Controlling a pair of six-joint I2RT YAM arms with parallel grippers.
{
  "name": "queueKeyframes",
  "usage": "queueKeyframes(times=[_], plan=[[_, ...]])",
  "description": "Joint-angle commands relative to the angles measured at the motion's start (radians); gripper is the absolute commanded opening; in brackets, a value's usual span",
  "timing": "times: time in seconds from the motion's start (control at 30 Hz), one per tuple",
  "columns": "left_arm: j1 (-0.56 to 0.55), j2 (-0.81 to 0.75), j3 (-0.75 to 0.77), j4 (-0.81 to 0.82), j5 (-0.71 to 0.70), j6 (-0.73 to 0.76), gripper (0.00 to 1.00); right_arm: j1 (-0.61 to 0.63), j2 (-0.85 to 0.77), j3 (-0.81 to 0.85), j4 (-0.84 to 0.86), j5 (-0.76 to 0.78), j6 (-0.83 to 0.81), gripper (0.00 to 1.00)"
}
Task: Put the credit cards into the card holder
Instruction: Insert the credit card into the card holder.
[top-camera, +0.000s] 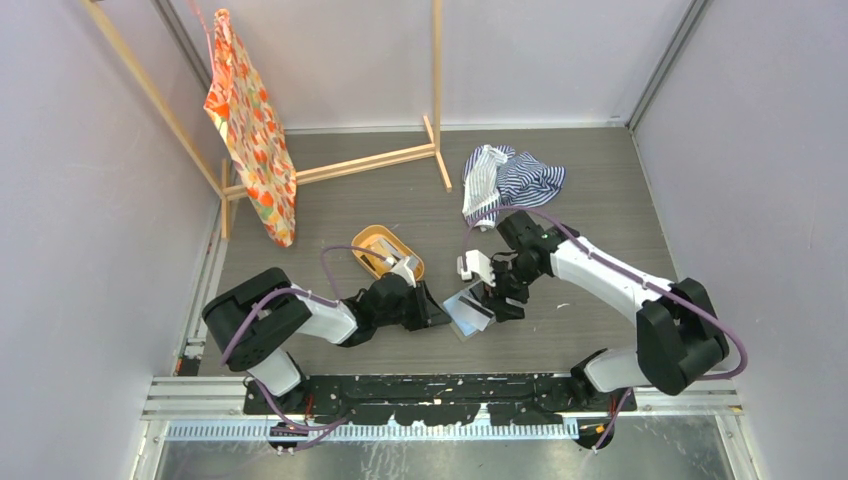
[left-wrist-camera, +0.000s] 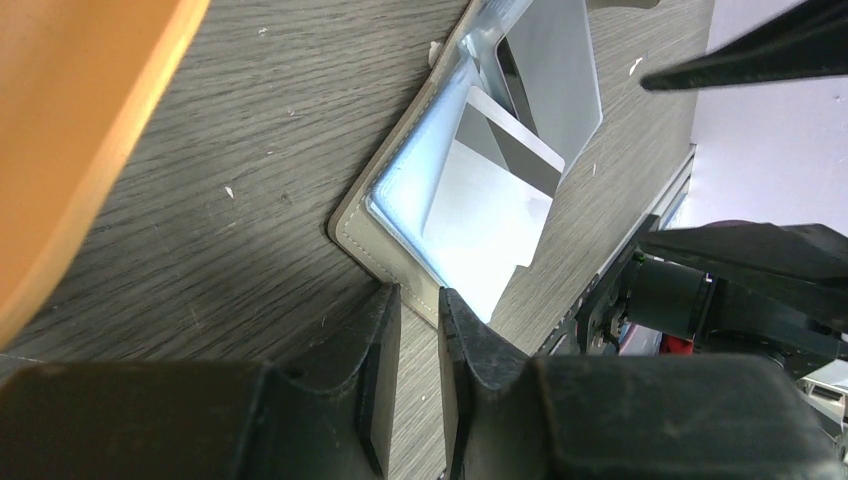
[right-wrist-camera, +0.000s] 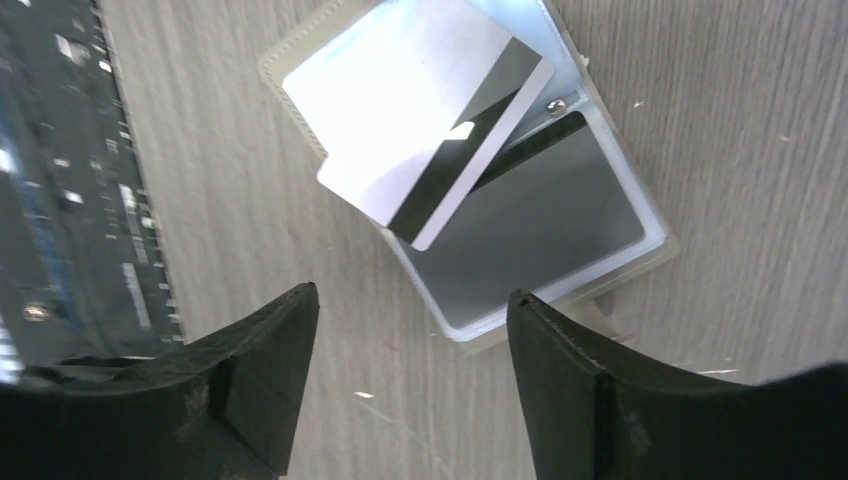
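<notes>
Card holder: lies open, pale inner side up, on the grey wood-grain table, between the two grippers and near the front edge. Card: white, with a black stripe, lies askew across one half of the holder; one corner sticks out past the holder's rim and the striped end crosses the fold by the snap stud; whether any part of it sits under the clear sleeve is not certain from these views. Left gripper: low at the table, jaws slightly open at the holder's rim. Right gripper: above the holder, jaws spread wide, nothing between them, clear of the card. Tray: orange, oval, just behind the left gripper. Striped cloth: crumpled, at the back of the table, behind the right arm.
</notes>
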Motion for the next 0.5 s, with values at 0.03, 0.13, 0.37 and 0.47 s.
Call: queueKeyframes(times=[0.03, 0.13, 0.37, 0.47], plan=[[-0.002, -0.035, 0.016, -0.02, -0.021, 0.023, 0.24, 0.044, -0.012, -0.075, 0.221, 0.077, -0.177, 0.79], [-0.002, -0.042, 0.018, -0.024, -0.024, 0.026, 0.25, 0.112, -0.003, -0.12, 0.294, 0.157, -0.176, 0.85], [-0.002, -0.048, 0.021, -0.038, -0.026, 0.03, 0.26, 0.165, 0.017, -0.15, 0.385, 0.256, -0.145, 0.87], [-0.002, -0.038, 0.025, -0.031, -0.021, 0.03, 0.25, 0.184, 0.018, -0.161, 0.39, 0.263, -0.151, 0.87]])
